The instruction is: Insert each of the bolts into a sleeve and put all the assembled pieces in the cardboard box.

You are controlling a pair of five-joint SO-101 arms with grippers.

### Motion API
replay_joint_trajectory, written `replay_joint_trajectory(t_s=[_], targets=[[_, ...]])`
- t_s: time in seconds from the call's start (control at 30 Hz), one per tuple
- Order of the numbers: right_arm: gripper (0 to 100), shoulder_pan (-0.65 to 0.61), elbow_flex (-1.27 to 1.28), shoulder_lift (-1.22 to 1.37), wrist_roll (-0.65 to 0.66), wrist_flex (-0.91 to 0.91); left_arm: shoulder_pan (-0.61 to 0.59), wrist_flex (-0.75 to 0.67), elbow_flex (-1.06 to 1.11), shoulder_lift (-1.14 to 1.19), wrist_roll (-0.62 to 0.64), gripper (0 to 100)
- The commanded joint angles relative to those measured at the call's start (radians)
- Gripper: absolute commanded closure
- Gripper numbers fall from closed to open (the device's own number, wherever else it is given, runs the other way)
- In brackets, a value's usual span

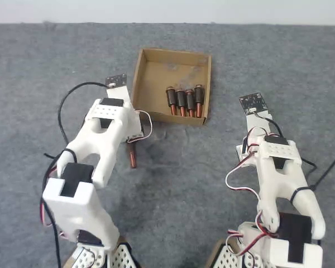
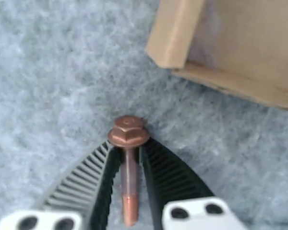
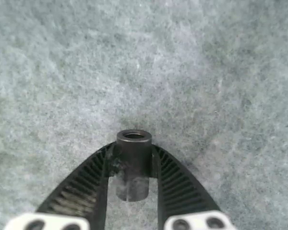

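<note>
- The left gripper (image 2: 128, 146) is clamped on the shank of a copper bolt (image 2: 128, 172). The hexagonal head sits just past the fingertips and the threaded end points back toward the wrist.
- The right gripper (image 3: 133, 152) is closed around a black sleeve (image 3: 133, 165), with the open bore standing clear of the fingertips. That grip probably leaves the hole free to take the bolt.
- With one half in each arm, this looks like the last pair awaiting assembly; four finished pieces (image 1: 185, 101) already lie side by side against the near wall of the cardboard box (image 1: 138, 78).
- The left arm (image 1: 103, 134) holds its bolt just beside the box's near corner (image 2: 175, 36), a short carry from the drop-off.
- From above, the right arm (image 1: 276, 162) lies over its own gripper and sleeve.
- Whether bolt head or sleeve touches the grey carpet (image 1: 184, 178) cannot be told.
- The left wrist camera cuts off most of the box.
</note>
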Motion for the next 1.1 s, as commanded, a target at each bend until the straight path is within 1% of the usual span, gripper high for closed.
replay_joint_trajectory(t_s=[0.0,0.3,0.53,0.67,0.8,0.93,1.07], targets=[[99.2,-0.005,-0.005,-0.021,0.02,-0.008,-0.005,-0.005,-0.028,0.003,0.005,99],[99.2,-0.005,-0.005,-0.021,0.02,-0.008,-0.012,-0.006,-0.016,-0.026,0.003,99],[99.2,-0.013,-0.006,-0.028,0.012,-0.033,-0.012,-0.183,0.153,-0.153,0.003,99],[99.2,-0.073,-0.006,-0.022,0.011,-0.116,-0.011,-0.256,0.232,-0.209,0.003,99],[99.2,-0.134,-0.008,-0.031,0.015,-0.211,-0.011,-0.267,0.249,-0.224,0.003,99],[99.2,-0.202,-0.005,-0.024,0.014,-0.372,-0.011,-0.267,0.251,-0.224,0.003,99],[99.2,-0.229,-0.005,-0.021,0.012,-0.553,-0.011,-0.267,0.251,-0.224,0.003,99]])
